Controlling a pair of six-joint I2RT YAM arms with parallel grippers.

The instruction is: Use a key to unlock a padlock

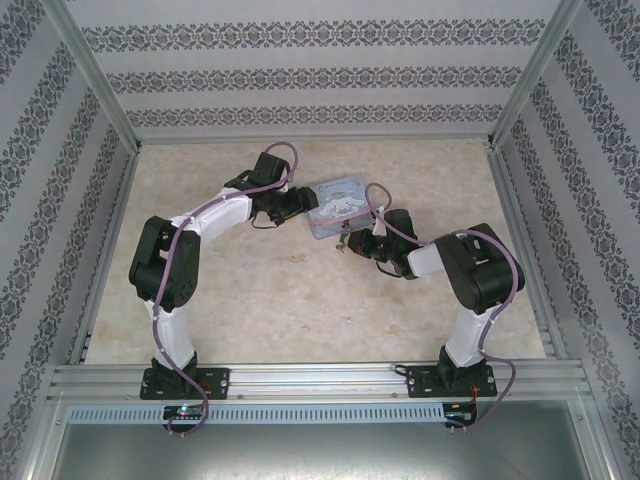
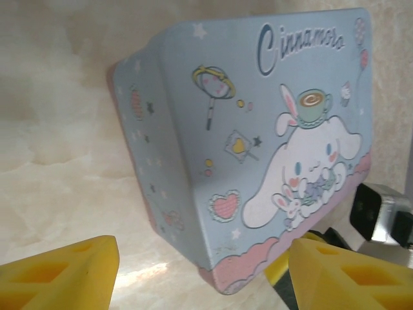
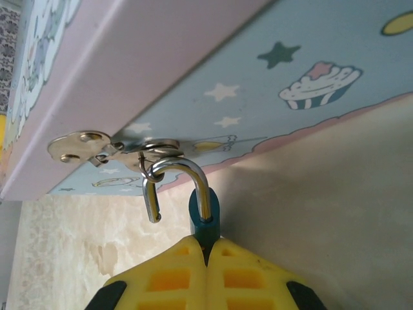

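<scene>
Main risk: dragging or tipping the tin (image 2: 258, 129) with any straight pull, given the padlock (image 3: 204, 210) hooked by its silver shackle through the small ring (image 3: 161, 150) at the tin's front latch, just under the lid edge. No clamp on the tin to resist that. Left gripper (image 2: 203, 258) wide apart, one yellow pad either side of the tin's near corner, apparently touching neither face.

Second risk: losing the lock. Very little of the teal body pinched, and only at the pad tips. Could squirt out onto the table below the tin under a careless twist.

Third risk: snagging. Short leg of the shackle apparently free of the body and hanging beside the ring, so probably sprung already. Would jam against the latch plate (image 3: 80, 145) on the tin if turned the wrong way, instead of sliding out of the ring.

Cannot place the key, either too small to pick out or hidden beneath the pads.

Right gripper (image 3: 206, 244): pads pressed together with no gap visible, clamped on the padlock's teal body directly under the tin's front face, shackle standing up out of the tips. From above, right gripper against the tin's near edge, left gripper just off the tin's left side.
</scene>
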